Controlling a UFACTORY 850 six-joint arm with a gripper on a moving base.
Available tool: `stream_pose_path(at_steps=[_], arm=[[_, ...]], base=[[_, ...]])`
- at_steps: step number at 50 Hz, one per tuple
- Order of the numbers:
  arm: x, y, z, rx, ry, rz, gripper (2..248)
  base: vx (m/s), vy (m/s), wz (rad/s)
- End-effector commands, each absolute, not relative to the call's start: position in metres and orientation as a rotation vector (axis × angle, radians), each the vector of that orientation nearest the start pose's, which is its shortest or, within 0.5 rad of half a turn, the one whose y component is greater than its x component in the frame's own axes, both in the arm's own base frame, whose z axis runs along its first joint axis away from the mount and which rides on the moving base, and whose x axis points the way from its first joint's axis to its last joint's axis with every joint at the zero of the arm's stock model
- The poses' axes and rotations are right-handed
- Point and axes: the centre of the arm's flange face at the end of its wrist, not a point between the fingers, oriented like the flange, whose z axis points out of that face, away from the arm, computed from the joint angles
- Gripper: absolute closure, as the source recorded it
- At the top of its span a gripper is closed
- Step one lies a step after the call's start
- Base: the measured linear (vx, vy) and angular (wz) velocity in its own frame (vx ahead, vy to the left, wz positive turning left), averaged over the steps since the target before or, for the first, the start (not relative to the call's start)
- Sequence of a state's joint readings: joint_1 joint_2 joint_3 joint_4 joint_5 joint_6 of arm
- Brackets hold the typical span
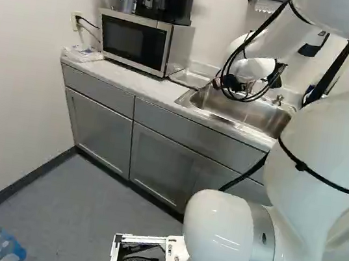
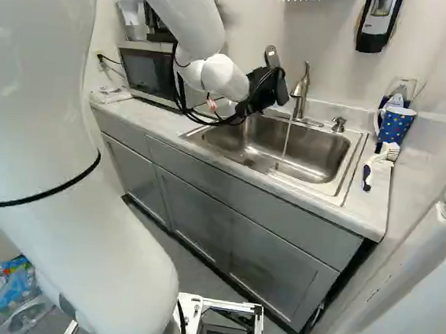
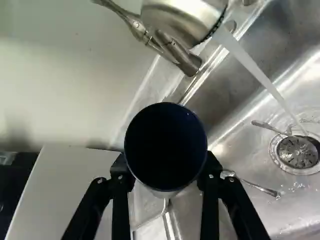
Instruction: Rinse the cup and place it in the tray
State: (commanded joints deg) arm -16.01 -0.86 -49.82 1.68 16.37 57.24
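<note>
Rinsing is probably incomplete: the cup (image 3: 166, 142) is clamped between the fingers (image 3: 210, 195), spread to its width, near the tap (image 3: 177, 22) but clear of the running water (image 3: 259, 74). Placement remains outstanding; the tray cannot be identified.

One robot arm (image 1: 330, 141), glossy white, its segments smooth and rounded; one grey collar (image 1: 261, 242) at a lower joint, bearing a small dark oval; thin black straps (image 1: 334, 184) around the limbs; looping black cables (image 1: 272, 20) near the wrist; one pincer (image 2: 270, 86), black, its fingers studded with small silvery screws (image 3: 100, 180).
</note>
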Motion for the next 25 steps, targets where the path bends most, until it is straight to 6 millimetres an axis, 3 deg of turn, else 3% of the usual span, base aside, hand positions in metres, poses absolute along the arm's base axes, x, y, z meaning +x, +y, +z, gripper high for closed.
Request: stream_pose_path(at_steps=[25], arm=[[0.4876, -0.1407, 0.5498, -2.122, 1.228, -1.528, 124]], base=[[0.0, 0.0, 0.0]])
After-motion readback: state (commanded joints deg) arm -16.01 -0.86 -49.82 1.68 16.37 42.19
